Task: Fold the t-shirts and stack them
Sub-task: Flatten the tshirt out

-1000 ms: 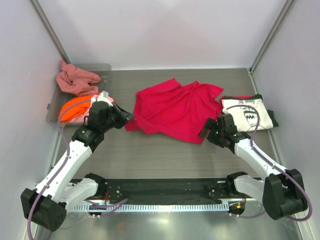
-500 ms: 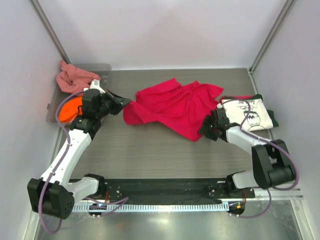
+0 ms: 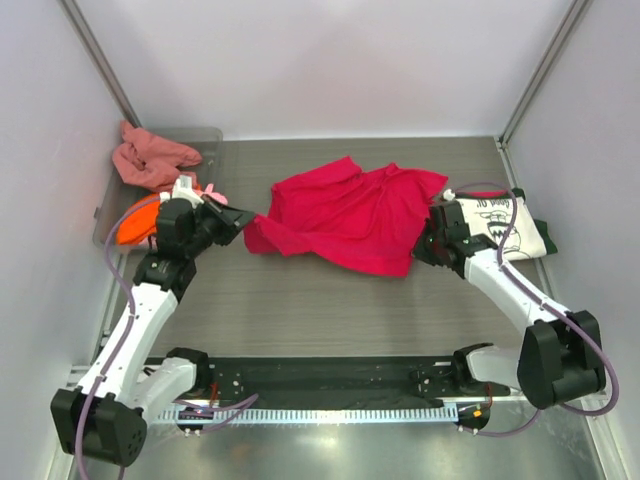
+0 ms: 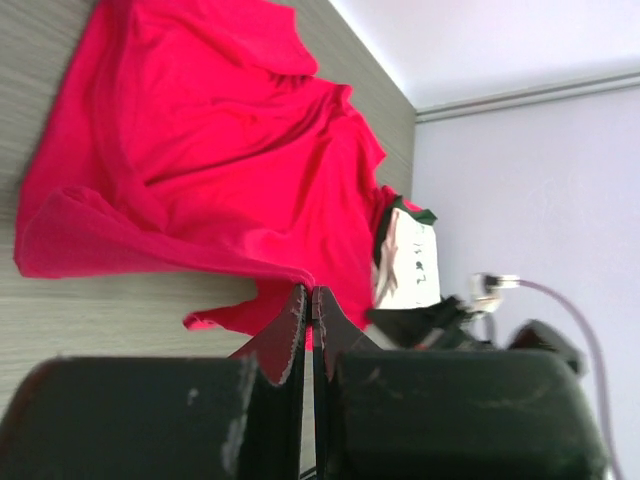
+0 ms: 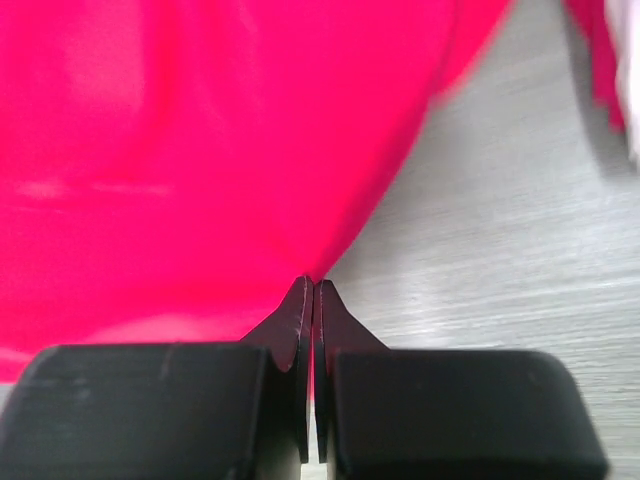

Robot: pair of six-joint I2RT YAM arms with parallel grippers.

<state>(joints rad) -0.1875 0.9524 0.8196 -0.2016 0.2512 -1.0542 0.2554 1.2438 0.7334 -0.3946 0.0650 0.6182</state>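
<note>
Looking first from the top camera, I see the crimson-red t-shirt [image 3: 345, 215] lying crumpled in the middle of the table [image 3: 300, 300], neither flat nor folded. My left gripper [image 3: 243, 216] is at its left edge and my right gripper [image 3: 424, 243] is at its right edge. On the right side, the cream t-shirt with dark print [image 3: 497, 225] and dark green cloth at its edges lies folded on top of another red t-shirt, so I judge that two shirts are finished. In the clear grey bin [image 3: 212, 145] on the left wait the salmon-pink t-shirt [image 3: 150, 160] and the orange t-shirt [image 3: 135, 222]. A bit of light pink shows beside the left arm, but it is too small for me to be sure.

From the left wrist camera, the fingertips [image 4: 297, 305] are pressed together with a thin edge of the red cloth between them.

From the right wrist camera, the fingertips [image 5: 303, 300] are also closed, pinching a point of the red cloth just above the grey table.

I judge the task is roughly one third done. The red shirt must be spread, folded and stacked, and then the shirts in the bin.
</note>
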